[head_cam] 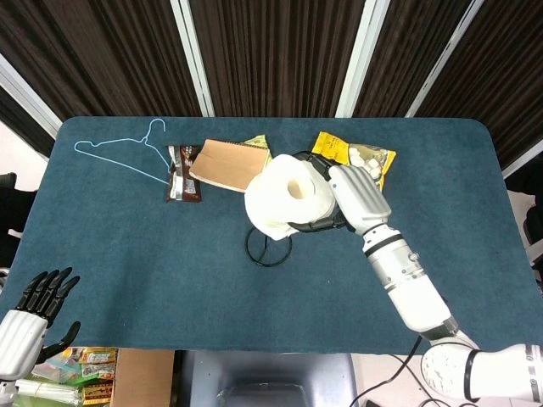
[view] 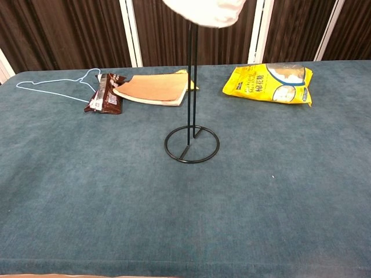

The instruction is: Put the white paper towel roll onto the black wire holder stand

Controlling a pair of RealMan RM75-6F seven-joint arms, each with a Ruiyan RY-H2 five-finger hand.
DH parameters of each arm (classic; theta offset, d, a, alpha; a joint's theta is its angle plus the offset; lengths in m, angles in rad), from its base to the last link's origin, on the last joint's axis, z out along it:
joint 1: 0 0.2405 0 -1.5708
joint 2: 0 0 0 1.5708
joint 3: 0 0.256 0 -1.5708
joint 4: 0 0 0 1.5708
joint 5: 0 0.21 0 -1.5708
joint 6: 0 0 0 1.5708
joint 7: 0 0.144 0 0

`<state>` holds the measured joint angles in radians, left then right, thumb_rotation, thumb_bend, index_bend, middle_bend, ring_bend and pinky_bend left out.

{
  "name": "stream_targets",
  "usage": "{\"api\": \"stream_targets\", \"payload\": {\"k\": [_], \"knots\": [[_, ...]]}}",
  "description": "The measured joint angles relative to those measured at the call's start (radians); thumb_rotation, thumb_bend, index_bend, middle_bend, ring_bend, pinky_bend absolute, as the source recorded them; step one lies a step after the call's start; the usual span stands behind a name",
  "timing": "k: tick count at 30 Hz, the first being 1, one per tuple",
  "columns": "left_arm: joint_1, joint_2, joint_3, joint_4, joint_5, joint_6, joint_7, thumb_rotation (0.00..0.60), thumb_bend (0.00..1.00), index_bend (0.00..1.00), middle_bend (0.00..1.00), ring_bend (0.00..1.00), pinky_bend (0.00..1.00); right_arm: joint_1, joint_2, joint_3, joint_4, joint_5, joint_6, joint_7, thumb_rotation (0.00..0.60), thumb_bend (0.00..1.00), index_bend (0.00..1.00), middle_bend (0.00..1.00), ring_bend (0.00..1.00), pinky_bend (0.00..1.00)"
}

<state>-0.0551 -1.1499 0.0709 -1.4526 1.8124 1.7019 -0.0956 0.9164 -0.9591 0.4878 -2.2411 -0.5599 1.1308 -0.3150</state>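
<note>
My right hand (head_cam: 348, 193) grips the white paper towel roll (head_cam: 280, 197) and holds it high above the table, right over the black wire holder stand (head_cam: 269, 248). In the head view the roll hides the stand's upright; only the base ring shows. In the chest view the stand (view: 192, 104) rises from its ring in the middle of the table, and the roll's underside (view: 204, 10) sits at the top of the upright, cut off by the frame. My left hand (head_cam: 38, 305) hangs open off the table's near left corner.
A yellow snack bag (head_cam: 352, 157) lies behind the stand to the right. A brown notebook (head_cam: 227, 165), a dark candy wrapper (head_cam: 183, 172) and a light blue wire hanger (head_cam: 123, 153) lie at the back left on the blue table (head_cam: 127, 254).
</note>
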Motion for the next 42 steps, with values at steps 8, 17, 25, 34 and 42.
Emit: {"api": "stream_targets", "payload": {"k": [8, 17, 25, 34, 42], "knots": [[0.002, 0.003, -0.001, -0.003, 0.0, 0.004, -0.002, 0.6, 0.41, 0.0, 0.01, 0.0, 0.09, 0.062, -0.073, -0.03, 0.032, 0.056, 0.034, -0.054, 0.6, 0.38, 0.9, 0.73, 0.66, 0.61], [-0.001, 0.004, -0.004, -0.01, -0.006, -0.002, 0.001, 0.6, 0.41, 0.0, 0.01, 0.0, 0.09, 0.124, -0.129, -0.051, 0.061, 0.129, 0.087, -0.135, 0.6, 0.38, 0.89, 0.73, 0.67, 0.61], [-0.003, 0.006, -0.005, -0.022, -0.004, -0.004, 0.01, 0.6, 0.41, 0.0, 0.01, 0.0, 0.09, 0.164, -0.163, -0.071, 0.083, 0.214, 0.104, -0.2, 0.6, 0.38, 0.71, 0.72, 0.59, 0.57], [-0.005, 0.008, -0.006, -0.034, -0.004, -0.009, 0.016, 0.6, 0.41, 0.0, 0.01, 0.0, 0.09, 0.191, -0.209, -0.087, 0.119, 0.274, 0.106, -0.226, 0.6, 0.34, 0.0, 0.24, 0.18, 0.28], [-0.008, 0.007, -0.007, -0.046, -0.003, -0.014, 0.028, 0.6, 0.41, 0.0, 0.01, 0.0, 0.09, 0.171, -0.195, -0.101, 0.118, 0.214, 0.1, -0.216, 0.6, 0.22, 0.0, 0.02, 0.0, 0.12]]}}
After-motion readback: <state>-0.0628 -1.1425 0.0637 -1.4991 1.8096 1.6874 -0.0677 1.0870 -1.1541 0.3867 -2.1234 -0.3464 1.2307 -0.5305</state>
